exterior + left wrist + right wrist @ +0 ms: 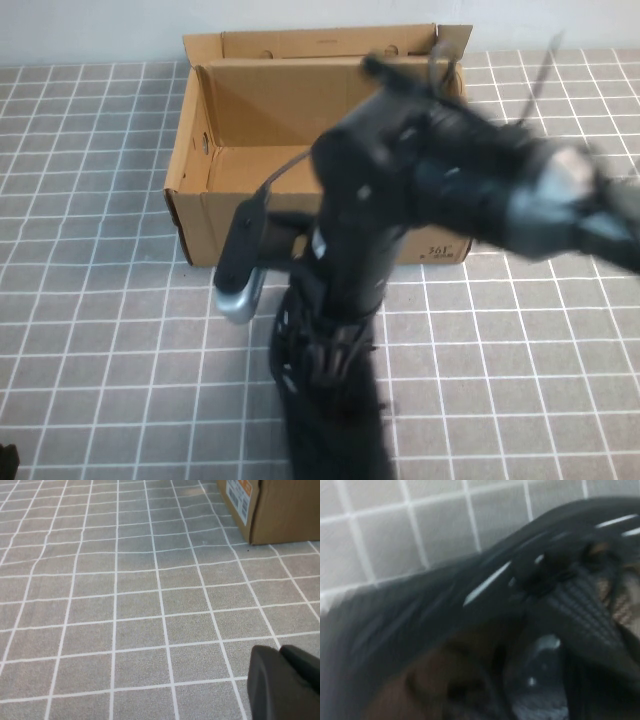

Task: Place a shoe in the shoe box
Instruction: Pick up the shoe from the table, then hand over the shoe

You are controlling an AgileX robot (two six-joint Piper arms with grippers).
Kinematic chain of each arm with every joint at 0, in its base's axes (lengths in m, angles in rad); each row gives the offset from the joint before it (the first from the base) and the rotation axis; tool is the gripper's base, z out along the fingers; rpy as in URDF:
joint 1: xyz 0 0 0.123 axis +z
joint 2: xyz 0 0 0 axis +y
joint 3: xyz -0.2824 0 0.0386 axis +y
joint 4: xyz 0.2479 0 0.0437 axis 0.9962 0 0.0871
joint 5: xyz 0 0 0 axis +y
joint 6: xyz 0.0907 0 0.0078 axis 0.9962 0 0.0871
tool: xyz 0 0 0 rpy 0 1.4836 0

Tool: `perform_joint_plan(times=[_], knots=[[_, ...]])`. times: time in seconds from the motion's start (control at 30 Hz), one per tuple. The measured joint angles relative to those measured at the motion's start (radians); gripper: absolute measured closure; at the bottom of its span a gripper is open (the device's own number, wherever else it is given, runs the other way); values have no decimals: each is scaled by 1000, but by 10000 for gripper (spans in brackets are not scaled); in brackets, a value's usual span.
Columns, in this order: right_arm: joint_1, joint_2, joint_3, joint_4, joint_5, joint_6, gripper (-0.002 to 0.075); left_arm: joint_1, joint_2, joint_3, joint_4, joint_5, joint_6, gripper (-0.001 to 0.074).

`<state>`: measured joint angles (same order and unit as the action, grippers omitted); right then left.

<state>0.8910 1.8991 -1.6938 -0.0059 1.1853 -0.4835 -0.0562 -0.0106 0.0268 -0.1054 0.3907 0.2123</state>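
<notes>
From the raised camera, the desk (90, 330) is covered in a grey mat ruled into squares by white lines, and a plain pale wall runs along its far edge. The shoe box (262, 110) sits open toward the far edge, roughly central, its flap lid standing up at the back and small black print showing at its front right corner. The right arm reaches in from the right edge and bends down steeply in front of the box; its right gripper (330, 345) is buried among the laces of the shoe (325, 400), which hangs raised off the mat, just in front of the box. That gripper is shut, pinching the shoe. In the left wrist view, the left gripper (285, 682) shows as a dark tip low over bare mat, its two halves lying close together, with a corner of the box bearing a printed label well apart from it. The right wrist view is filled by the shoe's black knit, white dashes and a ribbed strip, with mat squares behind.
</notes>
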Motion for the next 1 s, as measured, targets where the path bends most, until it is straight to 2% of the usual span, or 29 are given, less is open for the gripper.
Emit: perform_joint_plan(times=[0.23, 0.37, 0.6, 1.0], knots=[[0, -193, -4, -8, 61, 26, 725, 0, 0, 0, 0, 0, 0, 736], [0, -252, -87, -36, 78, 26, 725, 0, 0, 0, 0, 0, 0, 736], [-3, -255, -244, -149, 80, 26, 726, 0, 0, 0, 0, 0, 0, 736], [-103, -249, -257, -129, 81, 56, 726, 0, 0, 0, 0, 0, 1, 736]])
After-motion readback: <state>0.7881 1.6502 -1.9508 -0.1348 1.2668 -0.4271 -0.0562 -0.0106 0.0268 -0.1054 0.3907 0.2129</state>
